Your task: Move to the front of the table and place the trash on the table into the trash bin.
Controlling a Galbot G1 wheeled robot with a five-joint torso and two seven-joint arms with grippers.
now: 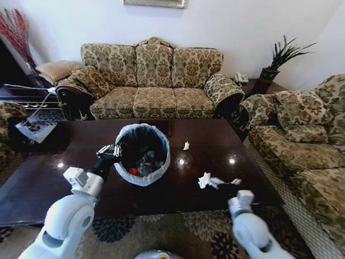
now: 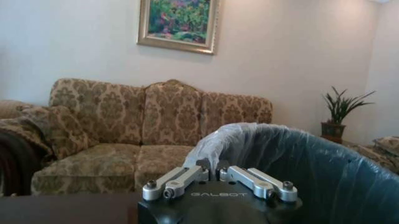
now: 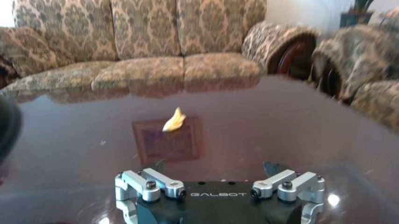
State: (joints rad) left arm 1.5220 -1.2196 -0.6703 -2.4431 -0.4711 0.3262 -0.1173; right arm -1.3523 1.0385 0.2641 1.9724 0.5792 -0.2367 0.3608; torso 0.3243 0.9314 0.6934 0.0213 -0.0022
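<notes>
With its left end effector (image 1: 113, 151) pinching the trash bin (image 1: 142, 154) liner at nine o'clock and the right end effector (image 3: 219, 175) spread near the surface (image 1: 208, 132) edge, the bin is standing upright before the paper wad (image 1: 210, 181) at four o'clock goes in.

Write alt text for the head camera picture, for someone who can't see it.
A robot's left gripper grips the lined rim of a trash bin standing on a dark glossy table; its right gripper hovers by crumpled white paper. A small pale scrap lies beyond, and patterned sofas surround the table.

"GALBOT" on left hand (image 2: 212, 164) body; same "GALBOT" on right hand (image 3: 215, 164) body. No other legible txt.
</notes>
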